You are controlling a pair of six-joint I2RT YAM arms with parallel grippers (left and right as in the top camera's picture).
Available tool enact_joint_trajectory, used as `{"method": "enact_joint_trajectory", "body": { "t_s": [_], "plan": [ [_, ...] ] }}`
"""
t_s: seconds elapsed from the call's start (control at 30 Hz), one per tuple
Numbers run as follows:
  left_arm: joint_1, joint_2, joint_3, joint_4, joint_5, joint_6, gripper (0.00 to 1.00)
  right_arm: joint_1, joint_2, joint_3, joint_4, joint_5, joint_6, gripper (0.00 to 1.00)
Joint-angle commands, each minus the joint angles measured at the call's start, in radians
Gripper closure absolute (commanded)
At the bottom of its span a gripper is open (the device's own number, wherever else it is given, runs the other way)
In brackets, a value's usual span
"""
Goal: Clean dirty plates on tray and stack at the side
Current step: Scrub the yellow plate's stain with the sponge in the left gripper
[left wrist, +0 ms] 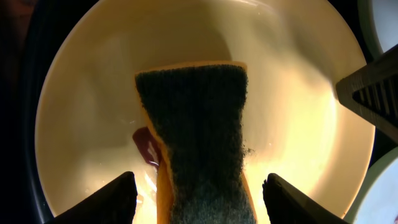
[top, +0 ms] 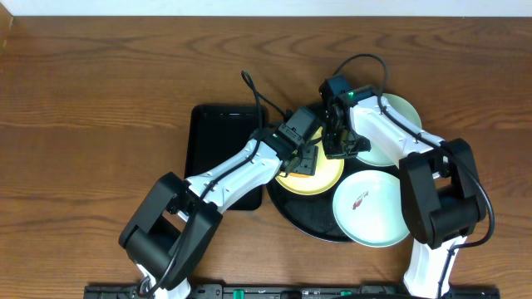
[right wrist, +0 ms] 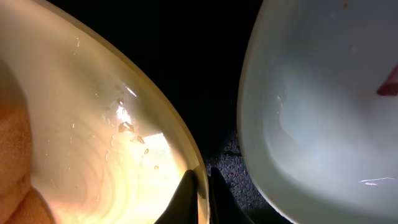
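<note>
Left gripper (left wrist: 199,182) hangs low over the pale yellow plate (left wrist: 298,112), jaws spread, a sliver of gap showing on either side of the sponge (left wrist: 199,124) between them. The sponge lies dark scouring side up on the plate, and it half covers the red-brown design (left wrist: 146,146). Over to the right gripper (right wrist: 202,200): fingers pressed together, pinching the yellow plate's rim at its far-right side. That plate sits on the round black tray (top: 288,214), left of centre. Just beside it, a strip of bare tray between them, is a mint-white plate (top: 371,206) at the tray's near right, its own red design (top: 359,199) showing. A second mint-white plate (top: 399,124) sits at the far right, partly under the right arm. A rectangular black tray (top: 218,137) lies left of the round one on the wooden table (top: 100,100).
</note>
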State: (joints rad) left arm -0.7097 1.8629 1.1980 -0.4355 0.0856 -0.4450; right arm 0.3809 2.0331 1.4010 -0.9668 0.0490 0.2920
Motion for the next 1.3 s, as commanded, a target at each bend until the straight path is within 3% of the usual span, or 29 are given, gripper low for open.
{"method": "enact_joint_trajectory", "body": {
  "t_s": [0.0,0.1,0.27,0.33,0.47,0.8,1.27],
  "plan": [
    [0.001,0.038,-0.003,0.008,-0.027,-0.003,0.33,-0.002,0.000,0.003,-0.006,0.051,-0.005,0.97],
    [0.001,0.054,-0.003,0.021,-0.026,-0.005,0.35,-0.002,0.000,0.003,-0.006,0.051,-0.005,0.97],
    [0.001,0.064,-0.003,0.031,-0.023,-0.005,0.48,-0.002,0.000,0.003,-0.005,0.051,-0.005,0.97],
    [0.001,0.064,-0.003,0.031,-0.023,-0.005,0.70,-0.002,0.000,0.003,-0.005,0.051,-0.005,0.97],
    [0.001,0.064,-0.003,0.030,-0.023,-0.005,0.91,-0.002,0.000,0.003,-0.005,0.051,-0.005,0.97],
    [-0.026,0.099,-0.003,0.026,-0.030,-0.003,0.92,-0.002,0.000,0.003,-0.005,0.051,-0.005,0.96],
    [-0.027,0.110,-0.003,0.003,-0.233,0.045,0.92,-0.002,0.000,0.003,-0.006,0.051,-0.005,0.96]
  ]
}}
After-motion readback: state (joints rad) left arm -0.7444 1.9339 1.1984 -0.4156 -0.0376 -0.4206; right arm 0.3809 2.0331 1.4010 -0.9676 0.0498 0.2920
